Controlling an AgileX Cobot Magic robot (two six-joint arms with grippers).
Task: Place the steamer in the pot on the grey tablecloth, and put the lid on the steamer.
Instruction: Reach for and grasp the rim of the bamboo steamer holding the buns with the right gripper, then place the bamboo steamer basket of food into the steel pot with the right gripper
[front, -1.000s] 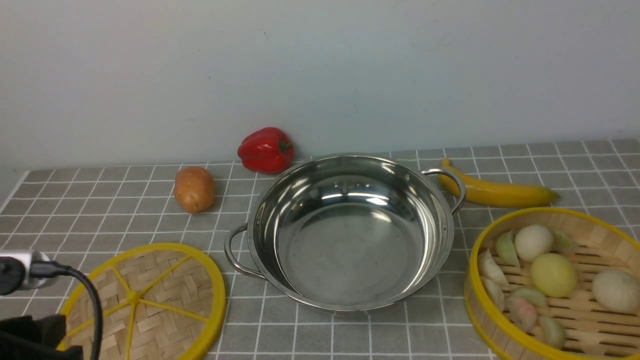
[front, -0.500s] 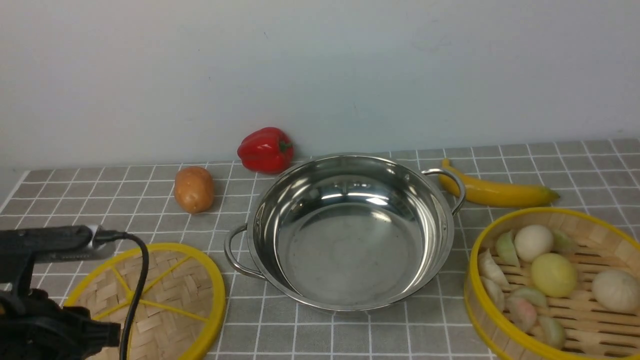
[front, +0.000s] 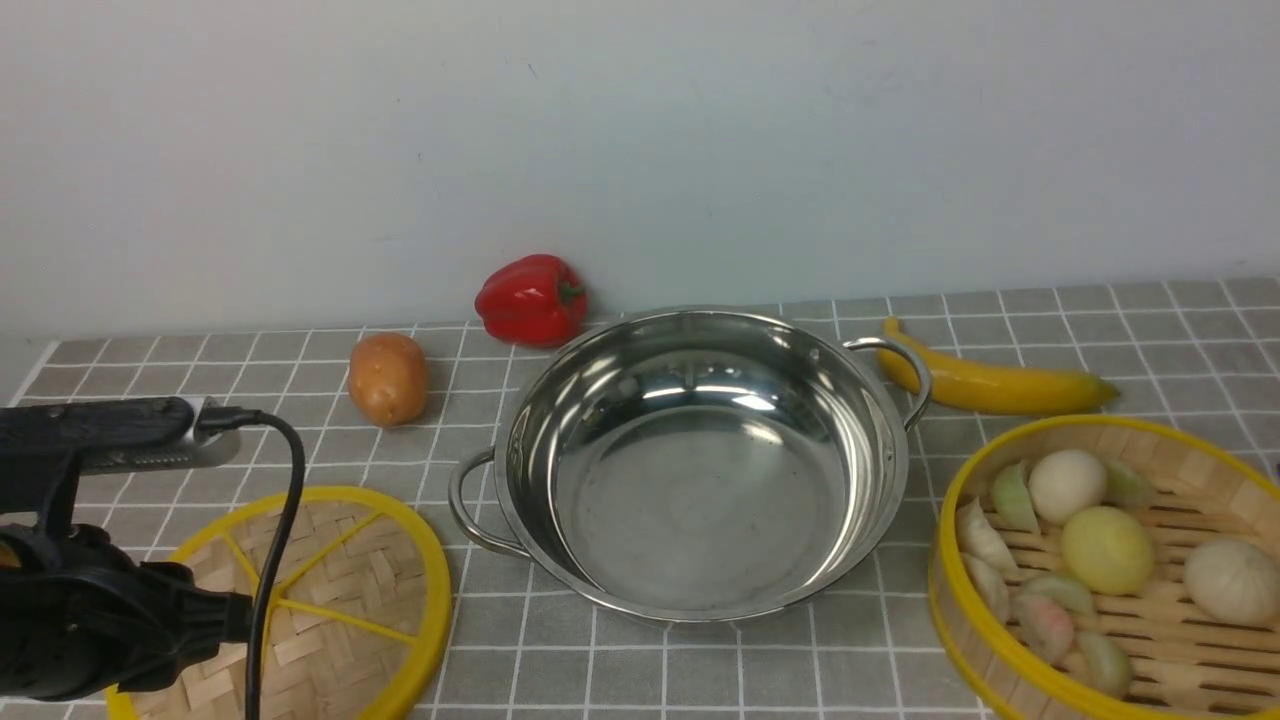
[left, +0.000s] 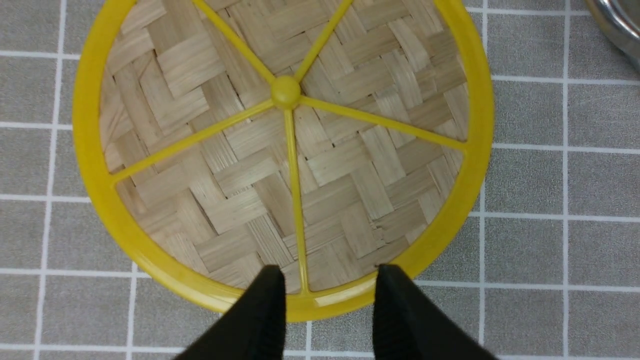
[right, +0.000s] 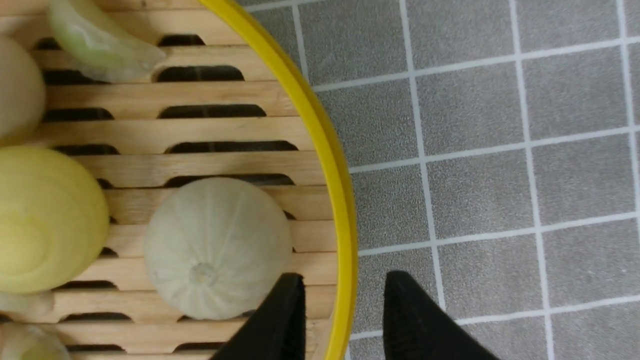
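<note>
the round bamboo steamer with slatted floor and yellow rim sits on the grey grid-lined tablecloth at 4 o'clock from the wide shiny stainless-steel pot, near it but not touching. the pot is empty. the flat woven bamboo lid with yellow spokes lies at 8 o'clock from the pot.

the steamer looks light and stiff, but it carries loose buns and dumplings, so it probably needs to stay level or they will roll. its thin upright wall is the natural hold, one finger inside and one outside, just under the smooth rim, which may be slippery. the lid lies flat against the cloth, so getting a finger under its edge will likely be the harder grasp.

the front view shows the layout and the left arm over the lid, but hides its tips and shows no right arm. the right wrist view fills that gap: the right fingers are spread and hold nothing, one over the slats beside a white pleated bun, the other over the cloth, the rim between them. the left wrist view shows the left fingers parted and empty, over the lid's rim where a spoke meets it. whether either pair touches bamboo, i cannot tell.
</note>
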